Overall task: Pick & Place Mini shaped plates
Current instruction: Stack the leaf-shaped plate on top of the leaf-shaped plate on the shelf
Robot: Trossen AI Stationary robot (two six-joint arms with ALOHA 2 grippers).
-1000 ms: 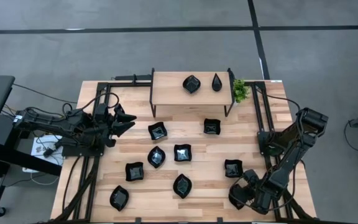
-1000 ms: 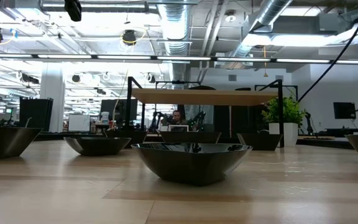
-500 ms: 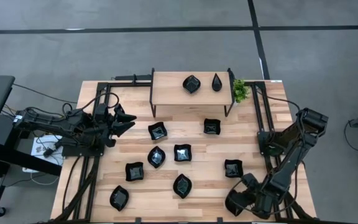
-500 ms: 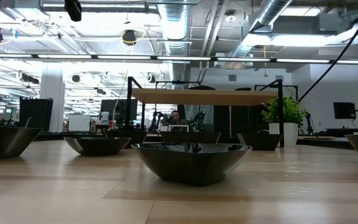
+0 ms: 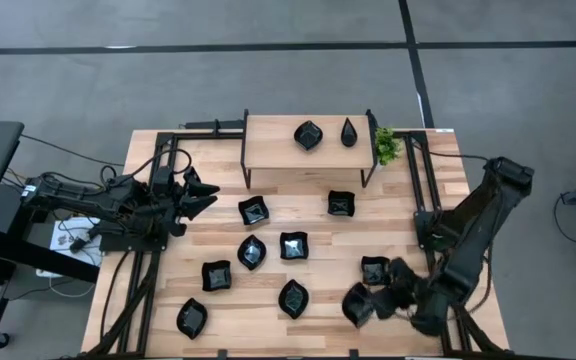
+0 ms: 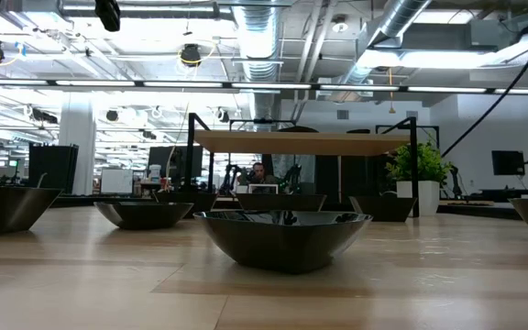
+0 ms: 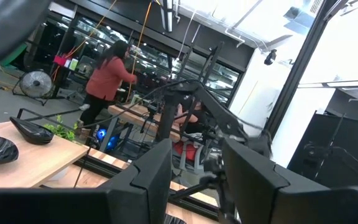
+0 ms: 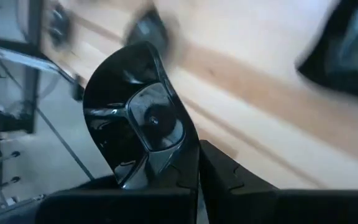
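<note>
We see our right gripper [image 5: 366, 303] pinched tight on the rim of one mini shaped plate [image 8: 138, 121], lifted near the table's [image 5: 318, 235] front edge, a square plate [image 5: 374, 270] just behind it, while our left gripper [image 5: 204, 195] waits part-open far across.
</note>
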